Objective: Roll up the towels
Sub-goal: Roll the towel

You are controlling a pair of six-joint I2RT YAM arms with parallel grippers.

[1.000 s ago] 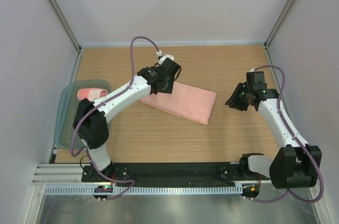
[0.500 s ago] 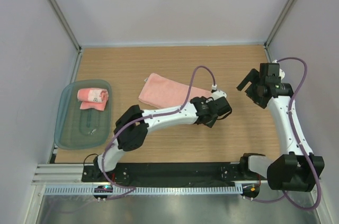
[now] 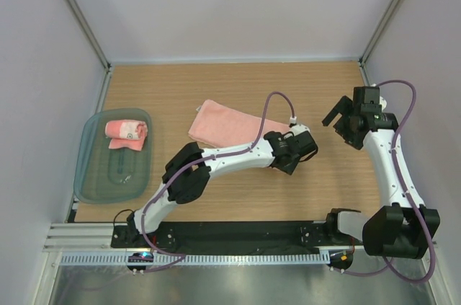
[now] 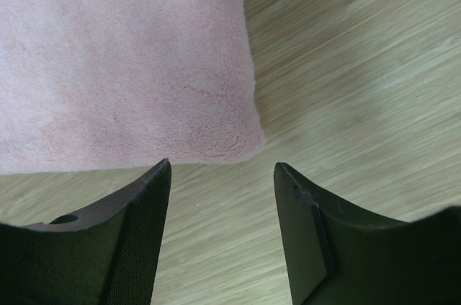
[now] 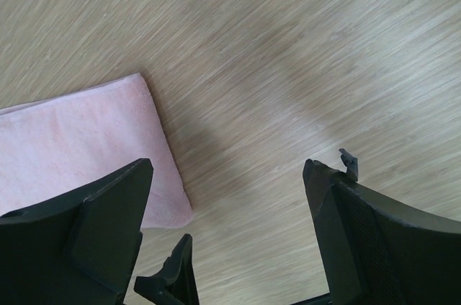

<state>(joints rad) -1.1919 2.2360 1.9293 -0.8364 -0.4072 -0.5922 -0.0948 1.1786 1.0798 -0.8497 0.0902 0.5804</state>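
Observation:
One salmon-pink towel point(image 3: 222, 124) lies flat on the wooden table, its right end hidden under my left arm. My left gripper point(image 3: 287, 152) hovers at that end, open; in the left wrist view the towel's corner point(image 4: 122, 60) lies just ahead of the left gripper point(image 4: 220, 175), with bare wood between the fingers. My right gripper point(image 3: 337, 113) is open to the right of the towel, apart from it. The right wrist view shows the right gripper point(image 5: 227, 168) over bare wood, with the towel's end point(image 5: 79, 146) at the left. A rolled towel point(image 3: 127, 134) rests in the tray.
A translucent grey-green plastic tray point(image 3: 108, 175) stands at the table's left edge. Pale walls with metal frame posts close the table on three sides. The arms' black base rail point(image 3: 230, 236) runs along the near edge.
My left arm has swung from the towel's far-left end to its right end. My right gripper has moved back and to the right and has opened wide. The towel lies where it was.

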